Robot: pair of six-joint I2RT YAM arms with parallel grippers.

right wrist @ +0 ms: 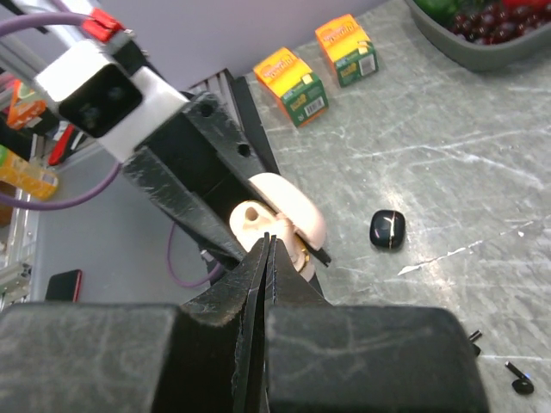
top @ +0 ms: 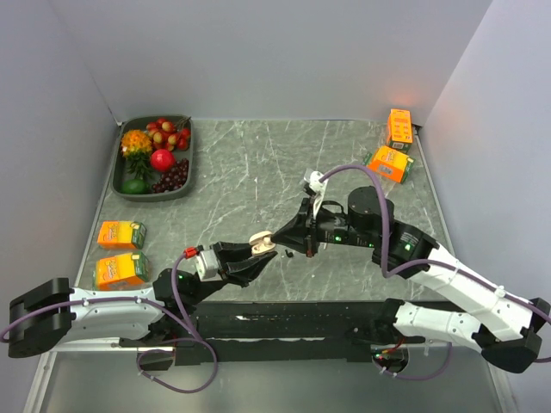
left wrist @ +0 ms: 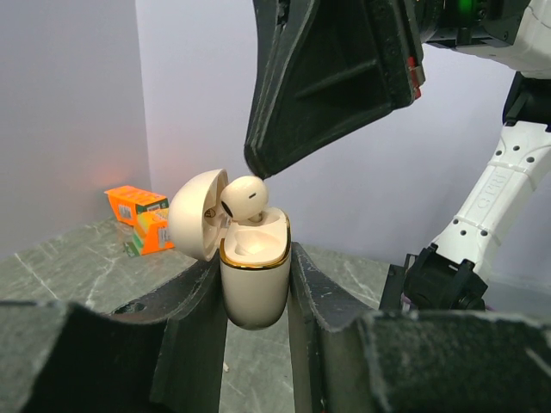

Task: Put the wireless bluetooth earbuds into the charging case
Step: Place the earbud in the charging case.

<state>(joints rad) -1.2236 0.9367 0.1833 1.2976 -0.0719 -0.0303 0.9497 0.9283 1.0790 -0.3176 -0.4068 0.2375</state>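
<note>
My left gripper (top: 261, 249) is shut on the cream charging case (left wrist: 255, 275), gold-rimmed, held upright above the table with its lid (left wrist: 196, 215) swung open. A cream earbud (left wrist: 244, 200) sits partly in one well of the case, and the well beside it shows empty. My right gripper (left wrist: 258, 168) is shut, its tip resting on top of that earbud (right wrist: 248, 219) with nothing between its fingers. Two tiny black pieces (right wrist: 519, 379) lie on the table beside a small black case (right wrist: 386, 229).
A grey tray (top: 191, 155) of fruit stands at the back left. Two orange cartons (top: 120, 234) lie at the left edge and two more (top: 390, 163) at the back right. The two arms meet near the table's front middle.
</note>
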